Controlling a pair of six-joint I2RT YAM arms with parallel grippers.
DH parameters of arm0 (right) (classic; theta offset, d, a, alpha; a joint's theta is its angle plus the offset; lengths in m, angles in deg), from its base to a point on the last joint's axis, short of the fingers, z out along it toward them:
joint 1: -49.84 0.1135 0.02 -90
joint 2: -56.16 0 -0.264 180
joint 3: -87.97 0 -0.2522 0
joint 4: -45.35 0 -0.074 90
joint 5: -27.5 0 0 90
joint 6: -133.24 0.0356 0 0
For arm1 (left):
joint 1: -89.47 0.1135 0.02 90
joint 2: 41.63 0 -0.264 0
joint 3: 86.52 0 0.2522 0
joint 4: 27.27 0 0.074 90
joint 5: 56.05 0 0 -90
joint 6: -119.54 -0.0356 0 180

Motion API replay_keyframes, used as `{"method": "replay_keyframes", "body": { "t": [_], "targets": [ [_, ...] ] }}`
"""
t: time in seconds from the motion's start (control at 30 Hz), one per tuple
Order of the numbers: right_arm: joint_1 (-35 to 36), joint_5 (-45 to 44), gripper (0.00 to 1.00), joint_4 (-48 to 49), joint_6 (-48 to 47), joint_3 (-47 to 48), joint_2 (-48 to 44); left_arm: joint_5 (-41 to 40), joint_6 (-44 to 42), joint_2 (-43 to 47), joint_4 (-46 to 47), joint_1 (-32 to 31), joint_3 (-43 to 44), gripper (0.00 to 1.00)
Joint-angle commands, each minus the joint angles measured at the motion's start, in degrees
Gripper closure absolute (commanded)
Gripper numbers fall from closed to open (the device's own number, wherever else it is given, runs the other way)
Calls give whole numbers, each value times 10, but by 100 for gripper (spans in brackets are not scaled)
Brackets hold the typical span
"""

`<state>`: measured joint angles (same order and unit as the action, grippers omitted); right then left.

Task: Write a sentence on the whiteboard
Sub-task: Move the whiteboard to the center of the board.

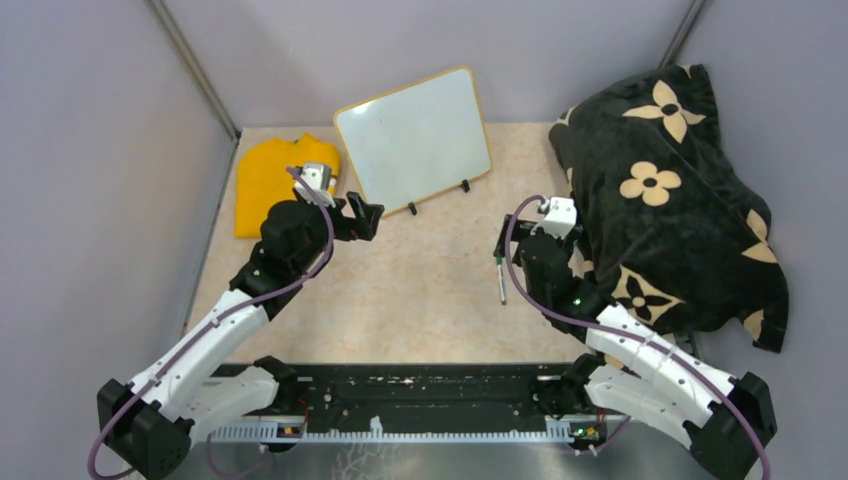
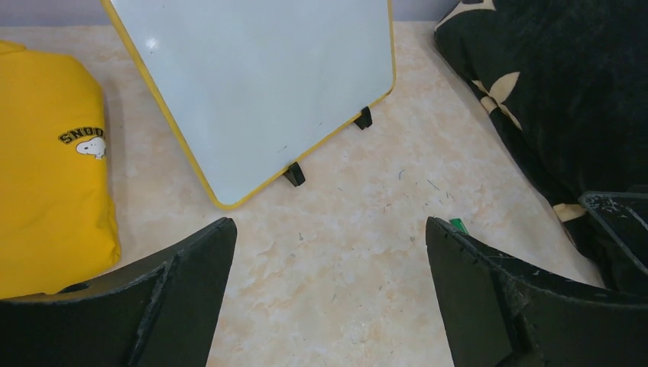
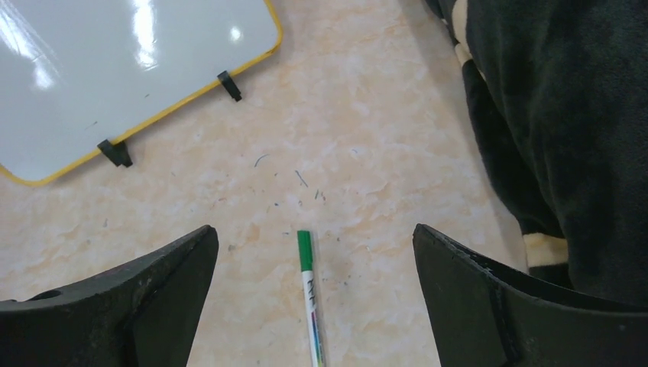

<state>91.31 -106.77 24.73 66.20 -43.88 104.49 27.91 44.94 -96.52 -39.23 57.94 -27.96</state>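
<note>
Left gripper (image 2: 328, 225) and right gripper (image 3: 313, 229) were held spread wide above the table (image 1: 430, 290).
The whiteboard (image 1: 412, 135) was stood on its clip feet at the table's far side, beside a yellow cloth (image 1: 265, 180); a green marker (image 3: 309, 298) was seen lying below the right gripper.

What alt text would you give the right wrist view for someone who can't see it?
A green-capped marker lies on the beige table, seen between the open fingers of the right gripper. The blank whiteboard stands upper left; a black blanket fills the right.
</note>
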Motion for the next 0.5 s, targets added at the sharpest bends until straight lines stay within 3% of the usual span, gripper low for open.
{"method": "replay_keyframes", "body": {
  "t": [0.0,0.3,0.47],
  "targets": [
    [2,70,4,20,-30,9,-12,0,-1,9,26,-3,-5,1],
    [-34,167,13,-73,17,83,84,-21,-4,21,30,-3,-15,1],
    [-67,218,23,-52,41,61,100,-19,-10,35,40,-3,-25,1]
  ]
}}
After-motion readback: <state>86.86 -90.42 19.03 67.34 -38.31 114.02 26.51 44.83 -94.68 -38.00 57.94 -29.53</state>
